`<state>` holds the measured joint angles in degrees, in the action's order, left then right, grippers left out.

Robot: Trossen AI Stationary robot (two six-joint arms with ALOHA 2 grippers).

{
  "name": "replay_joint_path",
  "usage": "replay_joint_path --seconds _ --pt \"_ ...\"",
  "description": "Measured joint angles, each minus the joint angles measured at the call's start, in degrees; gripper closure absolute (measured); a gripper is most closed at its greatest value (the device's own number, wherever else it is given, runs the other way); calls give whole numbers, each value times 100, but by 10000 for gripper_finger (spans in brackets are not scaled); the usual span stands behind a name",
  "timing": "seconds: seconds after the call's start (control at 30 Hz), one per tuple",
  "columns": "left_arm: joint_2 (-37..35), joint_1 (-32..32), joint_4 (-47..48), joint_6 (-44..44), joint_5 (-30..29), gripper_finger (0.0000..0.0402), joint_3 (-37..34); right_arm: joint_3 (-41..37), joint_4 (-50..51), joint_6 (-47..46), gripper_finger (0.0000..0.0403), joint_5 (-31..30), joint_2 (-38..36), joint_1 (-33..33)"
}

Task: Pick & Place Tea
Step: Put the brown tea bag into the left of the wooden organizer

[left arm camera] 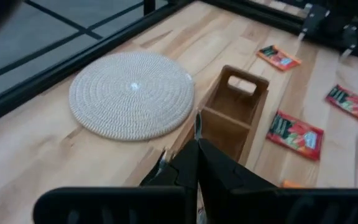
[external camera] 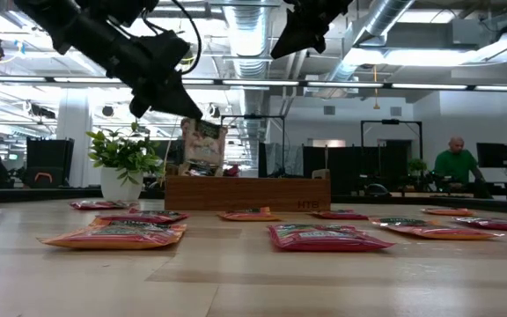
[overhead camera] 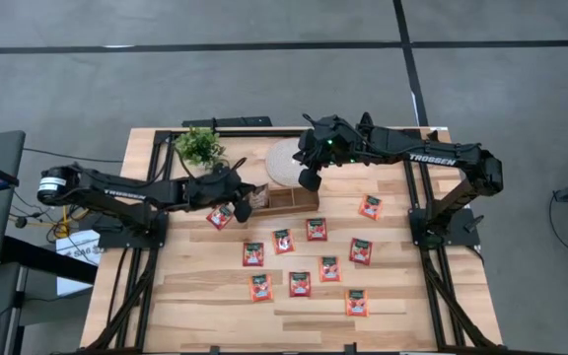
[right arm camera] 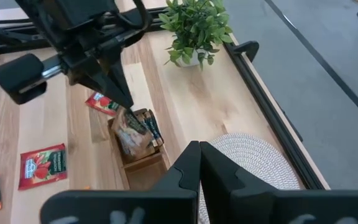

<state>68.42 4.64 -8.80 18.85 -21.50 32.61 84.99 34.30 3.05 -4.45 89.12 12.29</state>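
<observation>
Wooden table (overhead camera: 215, 306) carries red tea sachets (overhead camera: 300, 284) scattered from centre toward 5 o'clock, while the left gripper (overhead camera: 242, 210), fingers together, apparently pinches a sachet over the tray (overhead camera: 289, 200), right gripper (overhead camera: 310, 179) closed empty above it.

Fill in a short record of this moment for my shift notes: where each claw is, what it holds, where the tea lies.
left claw: shut on a tea sachet, above the wooden tray's left end
right claw: shut, empty, above the tray by the woven mat
in tray: a few sachets standing in the left compartment
on table: ten red-orange sachets lying flat
background: potted plant
</observation>
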Motion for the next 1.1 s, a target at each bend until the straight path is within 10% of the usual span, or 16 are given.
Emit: replay_joint_path --seconds 1.1 --pt "547 -13 -2164 -301 -39 401 -1085 1 21 -155 403 0 1 4"
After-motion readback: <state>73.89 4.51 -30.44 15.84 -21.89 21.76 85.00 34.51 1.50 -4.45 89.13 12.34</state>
